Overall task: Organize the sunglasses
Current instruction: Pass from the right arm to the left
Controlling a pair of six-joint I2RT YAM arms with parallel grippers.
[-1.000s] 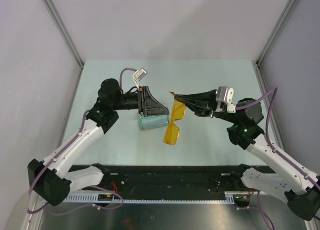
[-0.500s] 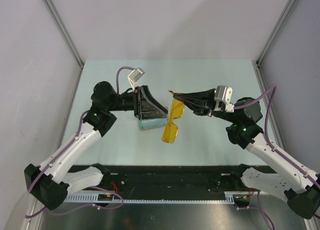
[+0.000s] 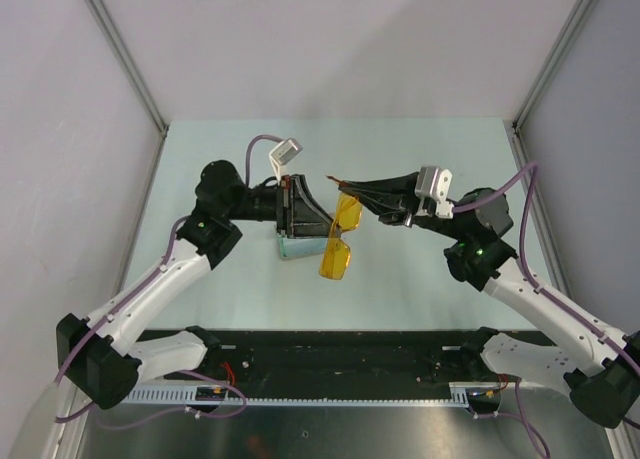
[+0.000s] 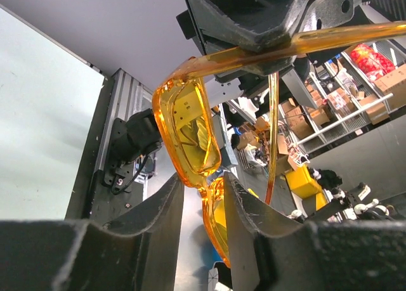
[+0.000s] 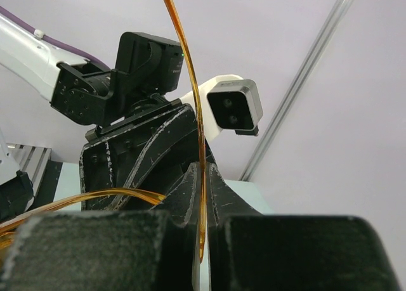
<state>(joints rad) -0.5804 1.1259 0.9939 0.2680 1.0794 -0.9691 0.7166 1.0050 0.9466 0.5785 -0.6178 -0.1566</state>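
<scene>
Amber-yellow translucent plastic: the sunglasses [image 3: 340,241] hang in the air, off the worktop [image 3: 430,149], strung between the two hands.

Note on the right hand [image 3: 347,188]: closed, pinching one thin temple arm. In its own wrist view the yellow strand runs straight up out of the seam between the fingers. The lenses dangle below and ahead of that hand, front tilted. Judged reason: a hold on one temple alone leaves the front free for the partner to take.

Note on the left hand [image 3: 323,217]: level on the opposite side, tips at the upper lens. Its wrist view shows the fingers [image 4: 158,208] a little apart, with the frame's lower rim near the nose bridge dipping into the gap. Whether the pads bear on the plastic, I cannot tell. A second yellow strand, probably the other temple, hangs down just beyond those fingers.

Directly under the left hand, on the worktop: a pale greenish boxy item [image 3: 300,245], partly hidden by the hand. Likely the destination, which would explain working right above it.

Step in hand, as I read it: getting a second hold on the frame so a temple can be folded. Risk: the thin temple flexing or slipping in the pinch.
</scene>
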